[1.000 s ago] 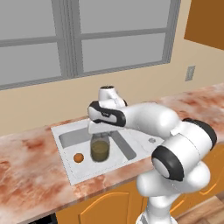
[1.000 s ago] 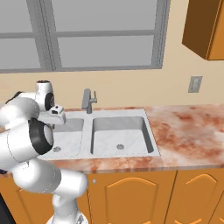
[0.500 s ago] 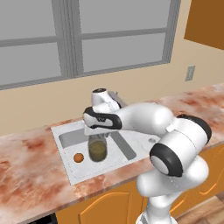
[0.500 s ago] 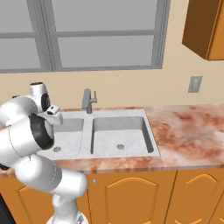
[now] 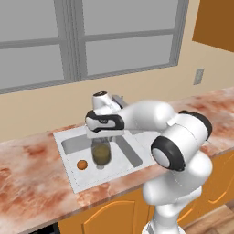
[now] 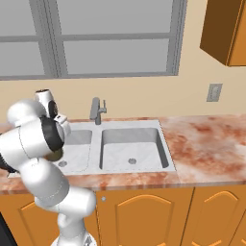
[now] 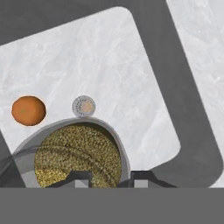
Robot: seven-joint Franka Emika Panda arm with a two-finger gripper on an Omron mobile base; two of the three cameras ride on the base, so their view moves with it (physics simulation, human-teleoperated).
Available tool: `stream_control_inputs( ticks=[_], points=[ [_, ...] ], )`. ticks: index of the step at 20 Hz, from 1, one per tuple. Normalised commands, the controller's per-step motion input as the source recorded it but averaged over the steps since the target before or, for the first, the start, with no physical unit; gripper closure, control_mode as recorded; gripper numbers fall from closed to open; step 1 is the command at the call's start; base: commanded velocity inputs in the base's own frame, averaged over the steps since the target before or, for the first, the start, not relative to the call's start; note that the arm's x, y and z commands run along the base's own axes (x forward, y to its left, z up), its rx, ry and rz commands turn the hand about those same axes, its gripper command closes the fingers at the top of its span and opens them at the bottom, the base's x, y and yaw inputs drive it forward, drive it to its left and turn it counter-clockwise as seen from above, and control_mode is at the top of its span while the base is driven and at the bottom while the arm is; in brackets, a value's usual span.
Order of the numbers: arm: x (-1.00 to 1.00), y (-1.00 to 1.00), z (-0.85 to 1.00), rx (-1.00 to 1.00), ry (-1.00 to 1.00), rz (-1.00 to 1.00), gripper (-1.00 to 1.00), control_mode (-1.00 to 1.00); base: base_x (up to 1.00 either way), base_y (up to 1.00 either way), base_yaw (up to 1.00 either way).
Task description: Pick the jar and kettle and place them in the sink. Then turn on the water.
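Jar held over the left sink basin, not yet set down.
Let go here, the jar (image 5: 101,153) could drop, tip, or strike the orange ball (image 5: 82,165) lying beside it in the sink (image 5: 130,155); the gripper (image 7: 110,178) is nearly closed, pinching the jar's rim from above, near the drain (image 7: 83,106).

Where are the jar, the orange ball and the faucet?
jar (image 5: 101,154), left base view, on its glass side where the brown filling shows.
orange ball (image 7: 28,110), hand view, on the middle of the ball.
faucet (image 6: 95,110), right base view, on its upright grey stem.
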Motion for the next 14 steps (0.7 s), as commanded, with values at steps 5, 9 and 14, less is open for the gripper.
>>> stream_control_inputs(
  ticks=[5, 9, 14],
  points=[
    [0.18, 0.0, -0.27, 0.0, 0.0, -0.07, 1.0, -1.0, 0.0, 0.0, 0.0],
    [0.08, 0.0, -0.33, 0.01, 0.0, -0.08, 1.0, -1.0, 0.0, 0.0, 0.0],
    [0.17, 0.0, -0.19, 0.02, 0.0, -0.09, 1.0, -1.0, 0.0, 0.0, 0.0]
  ],
)
